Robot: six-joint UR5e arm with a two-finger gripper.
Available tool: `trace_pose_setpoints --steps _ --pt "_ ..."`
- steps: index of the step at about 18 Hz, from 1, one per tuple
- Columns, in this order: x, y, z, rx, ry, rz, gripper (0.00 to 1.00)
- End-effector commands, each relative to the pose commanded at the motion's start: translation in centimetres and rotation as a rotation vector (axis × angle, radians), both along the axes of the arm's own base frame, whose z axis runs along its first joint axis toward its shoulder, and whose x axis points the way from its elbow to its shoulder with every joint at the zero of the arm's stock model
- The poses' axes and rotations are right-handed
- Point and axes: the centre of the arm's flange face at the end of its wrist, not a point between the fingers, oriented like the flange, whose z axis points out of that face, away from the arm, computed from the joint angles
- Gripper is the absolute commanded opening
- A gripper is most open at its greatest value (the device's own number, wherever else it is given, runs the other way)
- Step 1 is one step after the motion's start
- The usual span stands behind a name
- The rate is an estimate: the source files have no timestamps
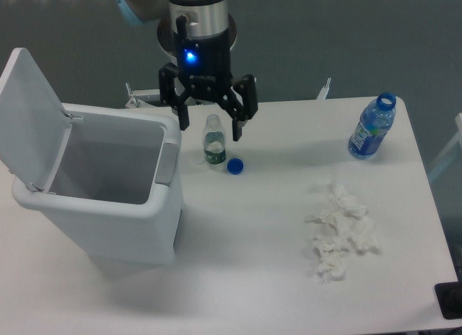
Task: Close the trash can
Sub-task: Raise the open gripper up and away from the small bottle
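I see the trash can (pixel 108 198) standing at the left of the white surface (pixel 245 277), its lid (pixel 32 111) raised upright at the far-left side. My gripper (pixel 211 125) hangs just right of it with fingers (pixel 182 117) spread wide, empty, above a small uncapped bottle (pixel 214 140). A blue cap (pixel 234 165) lies beside that. Crumpled tissues (pixel 339 234) and a blue bottle (pixel 372 127) sit further right.

Layout of the table (pixel 274 277)

The bin (pixel 108 198) was set at the left, its lid (pixel 32 111) raised on the far-left side. A small bottle (pixel 214 140) and a cap (pixel 234 165) were placed just right of the bin, below the gripper (pixel 211 125). A larger bottle (pixel 372 127) was stood at the far right; tissues (pixel 341 230) were scattered nearer, in front of it.
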Motion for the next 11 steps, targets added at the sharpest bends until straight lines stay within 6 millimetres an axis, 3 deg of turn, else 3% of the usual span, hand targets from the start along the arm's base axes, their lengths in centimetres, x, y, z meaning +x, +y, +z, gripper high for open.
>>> trace_pose_setpoints --steps 5,11 --pt "0.6 -0.1 1.0 0.012 0.018 -0.022 1.0" --pt "3.9 -2.3 5.0 0.084 0.044 0.031 1.0"
